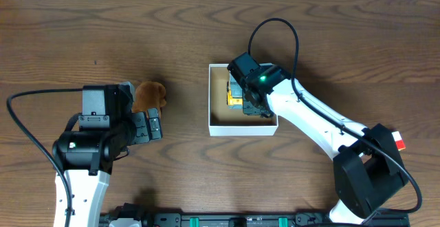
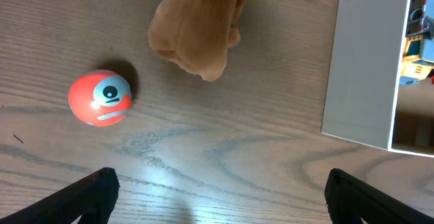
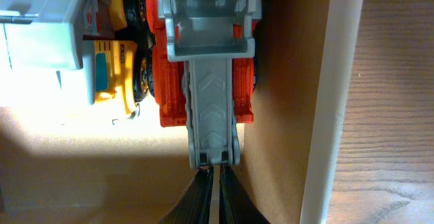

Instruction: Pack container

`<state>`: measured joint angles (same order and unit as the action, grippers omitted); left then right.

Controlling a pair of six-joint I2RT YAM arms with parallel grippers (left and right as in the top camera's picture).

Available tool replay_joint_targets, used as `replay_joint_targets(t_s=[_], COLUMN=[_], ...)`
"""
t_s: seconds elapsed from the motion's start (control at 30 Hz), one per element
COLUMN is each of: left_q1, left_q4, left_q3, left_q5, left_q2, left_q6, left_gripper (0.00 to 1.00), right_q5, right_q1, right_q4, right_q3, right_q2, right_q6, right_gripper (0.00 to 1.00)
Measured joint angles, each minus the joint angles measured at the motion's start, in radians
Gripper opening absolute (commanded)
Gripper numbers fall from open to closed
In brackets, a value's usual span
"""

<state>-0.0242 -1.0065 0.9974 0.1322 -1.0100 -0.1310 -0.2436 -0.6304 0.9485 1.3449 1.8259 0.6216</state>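
Observation:
The container (image 1: pixel 220 128), a shallow white box with a tan floor, sits at mid-table. My right gripper (image 1: pixel 256 102) is inside it. In the right wrist view its fingers (image 3: pixel 217 175) are shut, tips against the end of the grey ladder of an orange toy truck (image 3: pixel 207 81) lying on the box floor by the white wall (image 3: pixel 332 102). A yellow toy vehicle (image 3: pixel 115 75) with a pale grey top lies beside the truck. My left gripper (image 1: pixel 155 126) is open and empty over bare table (image 2: pixel 217 203), left of the box (image 2: pixel 363 68).
A brown plush toy (image 1: pixel 150 95) lies on the table just beyond my left gripper, and also shows in the left wrist view (image 2: pixel 196 27). A red-orange ball with a face (image 2: pixel 100 98) lies to its left. The right arm's cable (image 1: pixel 275 27) loops above the box.

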Motion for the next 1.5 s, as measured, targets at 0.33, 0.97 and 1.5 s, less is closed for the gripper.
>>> replay_joint_targets(t_s=[0.33,0.97,1.5], left_q1=[0.000,0.000,0.000], left_q4=[0.000,0.000,0.000], left_q3=[0.000,0.000,0.000], left_q5=[0.000,0.000,0.000], left_q2=[0.000,0.000,0.000], left_q6=[0.000,0.000,0.000], left_gripper=[0.98,0.98,0.98], right_q5=[-0.008,0.185,0.104], right_q1=[0.000,0.003,0.630], right_q4=[-0.023,0.048,0.377], right_q3=[0.000,0.012,0.252], right_q2=[0.000,-0.002,-0.389], right_q6=[0.000,-0.058,0.130], right_gripper=[0.08,0.33,0.99])
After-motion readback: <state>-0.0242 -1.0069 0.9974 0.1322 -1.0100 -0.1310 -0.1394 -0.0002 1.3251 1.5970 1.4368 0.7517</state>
